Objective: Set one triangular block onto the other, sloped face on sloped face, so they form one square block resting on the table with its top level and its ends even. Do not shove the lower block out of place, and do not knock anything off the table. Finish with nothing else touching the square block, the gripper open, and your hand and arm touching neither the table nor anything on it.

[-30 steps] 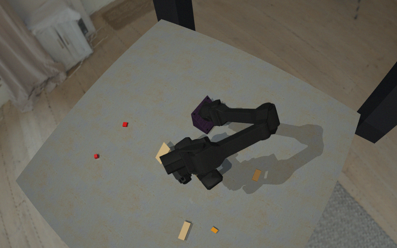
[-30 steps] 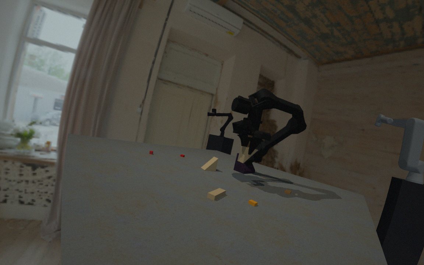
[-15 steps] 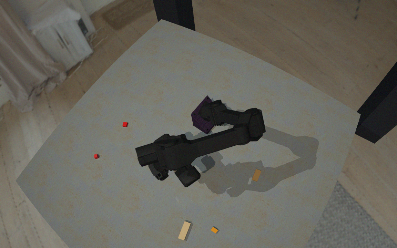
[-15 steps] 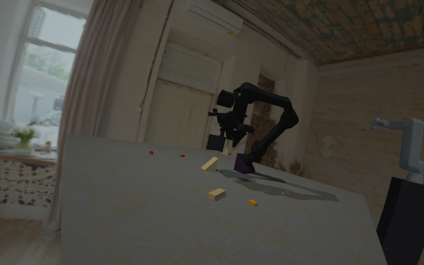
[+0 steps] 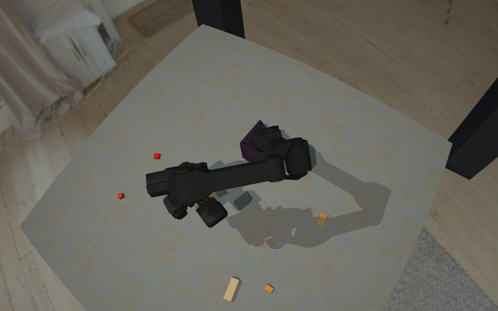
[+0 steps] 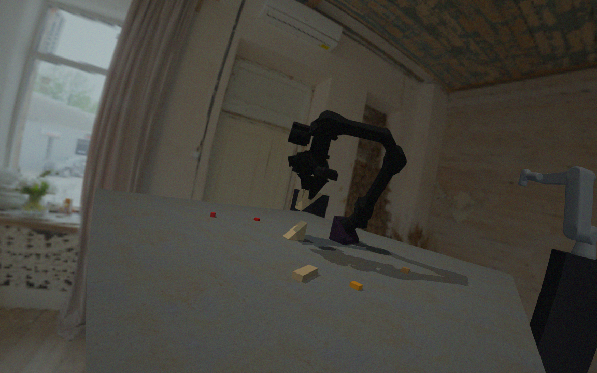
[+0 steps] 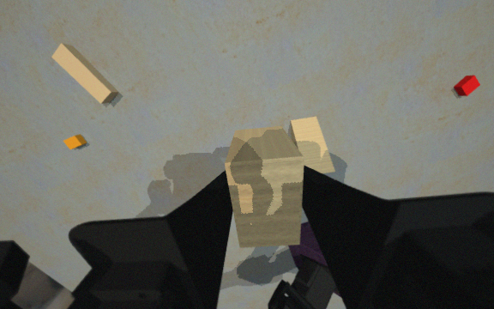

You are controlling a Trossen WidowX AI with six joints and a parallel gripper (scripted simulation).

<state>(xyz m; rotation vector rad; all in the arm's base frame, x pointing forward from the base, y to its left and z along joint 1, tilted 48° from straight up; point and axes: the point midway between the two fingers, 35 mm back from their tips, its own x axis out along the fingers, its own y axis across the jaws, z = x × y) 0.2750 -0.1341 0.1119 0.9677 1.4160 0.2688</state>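
Note:
My gripper [image 5: 196, 206] [image 6: 305, 194] [image 7: 262, 171] points down and is shut on one pale wooden triangular block [image 6: 301, 200] [image 7: 268, 202], held well above the table. The other triangular block [image 6: 296, 231] [image 7: 314, 143] rests on the table below, its slope facing left in the exterior view. In the wrist view it shows just right of and behind the held block, which hides part of it. A clear height gap separates the two blocks in the exterior view. In the top view the arm hides most of both blocks.
A pale rectangular bar [image 5: 231, 289] [image 6: 304, 273] [image 7: 84, 74] and an orange block [image 5: 269, 288] [image 6: 355, 285] [image 7: 75, 142] lie near the front. Another orange block [image 5: 322, 219] [image 6: 405, 270] lies right. Two red blocks [image 5: 156, 156] [image 5: 120, 196] lie left. The purple base [image 5: 250, 150] [image 6: 341, 231] stands behind.

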